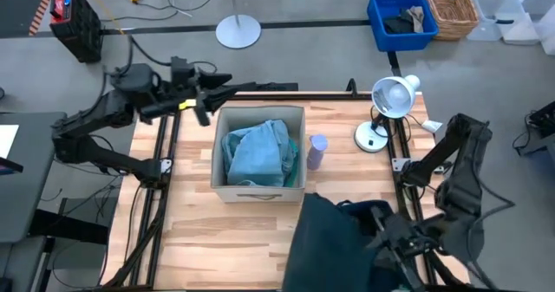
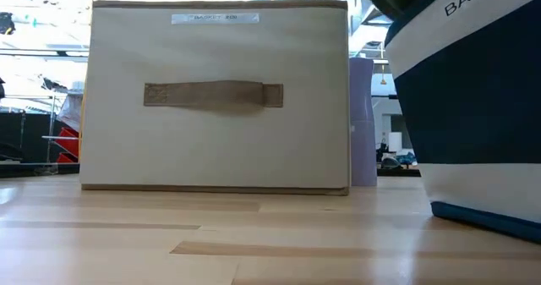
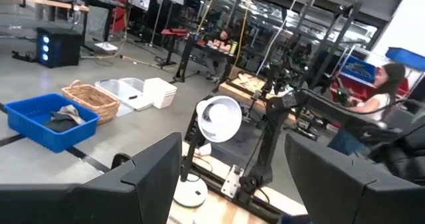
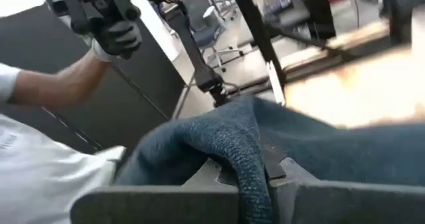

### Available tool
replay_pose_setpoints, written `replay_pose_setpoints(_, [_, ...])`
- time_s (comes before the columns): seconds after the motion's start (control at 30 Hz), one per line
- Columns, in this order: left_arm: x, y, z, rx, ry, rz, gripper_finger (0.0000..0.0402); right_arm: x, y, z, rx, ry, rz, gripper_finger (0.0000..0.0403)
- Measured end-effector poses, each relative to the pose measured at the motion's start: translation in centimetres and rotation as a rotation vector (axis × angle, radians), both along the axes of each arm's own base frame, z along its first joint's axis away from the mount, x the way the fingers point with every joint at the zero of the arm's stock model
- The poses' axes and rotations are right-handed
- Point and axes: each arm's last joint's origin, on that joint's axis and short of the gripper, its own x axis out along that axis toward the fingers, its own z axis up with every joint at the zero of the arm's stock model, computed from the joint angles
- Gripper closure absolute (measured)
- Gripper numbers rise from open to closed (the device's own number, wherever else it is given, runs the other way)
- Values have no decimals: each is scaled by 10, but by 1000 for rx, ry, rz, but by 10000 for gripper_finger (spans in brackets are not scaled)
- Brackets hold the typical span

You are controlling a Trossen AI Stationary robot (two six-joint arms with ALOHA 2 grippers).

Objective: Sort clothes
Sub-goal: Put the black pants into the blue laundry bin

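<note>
The beige fabric box [image 1: 258,190] stands mid-table and holds a pale blue garment crumpled inside, with a deeper turquoise piece at its right side [image 1: 290,158]. My left gripper [image 1: 227,93] hovers open and empty over the box's far left corner, its fingers apart in the left wrist view [image 3: 232,177]. My right gripper [image 1: 381,236] is at the table's near right, over the dark navy bin [image 1: 334,240], shut on a dark green garment [image 4: 219,141]. The black garment is not in view. My right gripper pinches a fold of the dark green garment [image 4: 255,174] between its two fingers. The cloth drapes slack over and around the fingers [image 4: 199,197]. Whether it is one layer or several cannot be told, and the cloth hides its lower end.
A lavender bottle [image 1: 316,151] stands right of the box, and a white desk lamp [image 1: 390,97] at the far right. The navy bin with a white band [image 2: 473,107] fills the near right. A person's gloved hand [image 4: 116,34] shows beyond the table.
</note>
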Motion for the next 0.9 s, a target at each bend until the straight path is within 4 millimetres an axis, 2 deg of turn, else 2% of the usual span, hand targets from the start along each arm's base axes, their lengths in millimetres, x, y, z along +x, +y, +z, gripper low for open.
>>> replay_pose_setpoints(0.2, [-24, -9, 1, 4, 31, -40, 140, -21, 14, -61, 116, 142, -108, 387])
replay_pose_setpoints(0.4, [-32, -13, 2, -12, 23, -59, 140, -47, 10, -107, 282, 436, -245, 387])
replay_pose_setpoints(0.53, [-33, -14, 2, -12, 25, -100, 140, -55, 9, -120, 352, 578, -316, 382])
replay_pose_setpoints(0.63, [-26, -14, -1, -15, 47, -120, 140, -56, 10, -122, 368, 635, -309, 362])
replay_pose_setpoints(0.77, [-11, -14, -7, -45, 87, -146, 140, -57, 12, -123, 371, 683, -278, 323])
replay_pose_setpoints(0.9, [10, -19, -15, -37, 129, -246, 140, -58, 14, -114, 356, 676, -238, 267])
